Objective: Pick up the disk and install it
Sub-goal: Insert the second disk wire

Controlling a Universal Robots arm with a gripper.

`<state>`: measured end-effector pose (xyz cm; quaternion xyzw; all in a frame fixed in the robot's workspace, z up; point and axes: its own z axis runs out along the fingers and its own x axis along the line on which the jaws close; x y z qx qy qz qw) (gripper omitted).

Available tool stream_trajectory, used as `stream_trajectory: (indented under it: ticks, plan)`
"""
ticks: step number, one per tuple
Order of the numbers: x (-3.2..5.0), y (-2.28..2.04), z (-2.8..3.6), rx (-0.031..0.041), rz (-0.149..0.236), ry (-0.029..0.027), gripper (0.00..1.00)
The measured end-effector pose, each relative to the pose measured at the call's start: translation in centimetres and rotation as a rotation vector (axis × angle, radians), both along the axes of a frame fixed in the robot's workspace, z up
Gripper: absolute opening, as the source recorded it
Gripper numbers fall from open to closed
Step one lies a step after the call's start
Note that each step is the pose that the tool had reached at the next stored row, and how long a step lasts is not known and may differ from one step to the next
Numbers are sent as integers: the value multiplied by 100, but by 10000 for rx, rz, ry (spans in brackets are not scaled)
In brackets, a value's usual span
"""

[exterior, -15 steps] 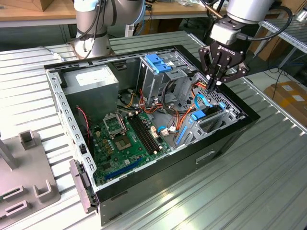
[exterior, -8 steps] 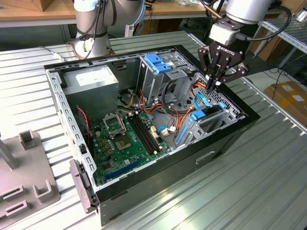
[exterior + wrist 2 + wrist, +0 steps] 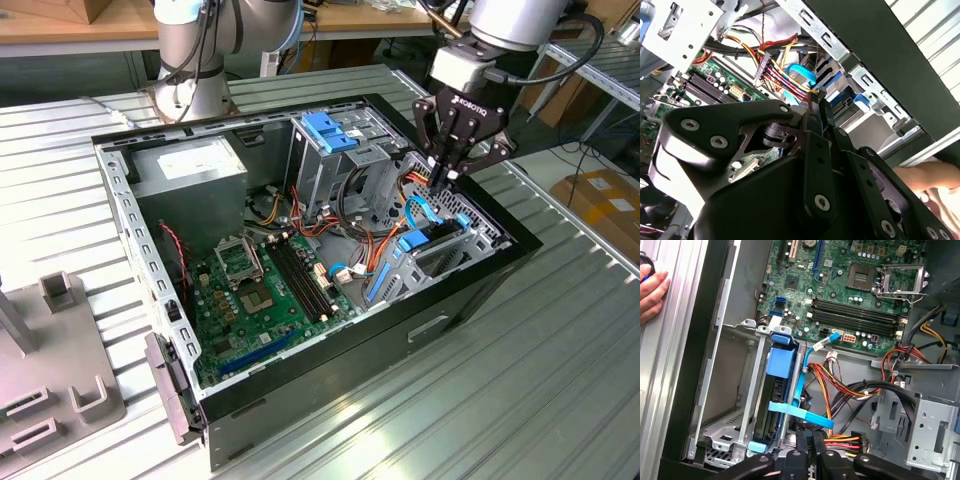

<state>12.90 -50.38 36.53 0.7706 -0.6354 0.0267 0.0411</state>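
Fixture (image 3: 50, 370): sitting on the bench at the exterior view's left, outside the case, grey, with raised slots.
Case (image 3: 480, 300): lying open on its side on the slatted bench, black outer wall facing the camera.
Power supply (image 3: 190, 170): sitting in the case's far left corner.
Motherboard (image 3: 260, 290): lying on the case floor, green, with memory slots and an open CPU socket.
Drive cage (image 3: 330, 140): standing fixed at the case's back middle, blue-topped.
Disk (image 3: 777, 385): sitting on edge in the metal bay against the case's side wall, blue bracket framing it; blue strip (image 3: 800, 412) crossing its end.
Cables (image 3: 850, 390): running orange, yellow and black just beside the bay.
Gripper (image 3: 447, 180): hanging over the disk's end; fingers (image 3: 810, 445) standing narrow, close together, just at the blue strip; cannot tell if they are gripping anything.
Hand (image 3: 652, 290): resting on the bench outside the case.
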Motion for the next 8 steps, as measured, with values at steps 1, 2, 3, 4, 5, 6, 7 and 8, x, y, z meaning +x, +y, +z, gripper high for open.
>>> stream_trajectory:
  ticks: [1, 2, 3, 4, 5, 6, 7, 8]
  plan:
    - [0, 0, -1, 1, -203, 0, 16]
    - [3, -1, -2, 5, -339, -7, 16]
    - [5, -1, -3, 57, -439, -39, 16]
    - [6, -3, -4, 157, -483, -91, 16]
    - [6, -4, -3, 241, -504, -128, 16]
    - [6, -6, -4, 372, -528, -183, 16]
    - [6, -10, -4, 453, -538, -203, 16]
    - [6, -10, -4, 457, -540, -204, 16]
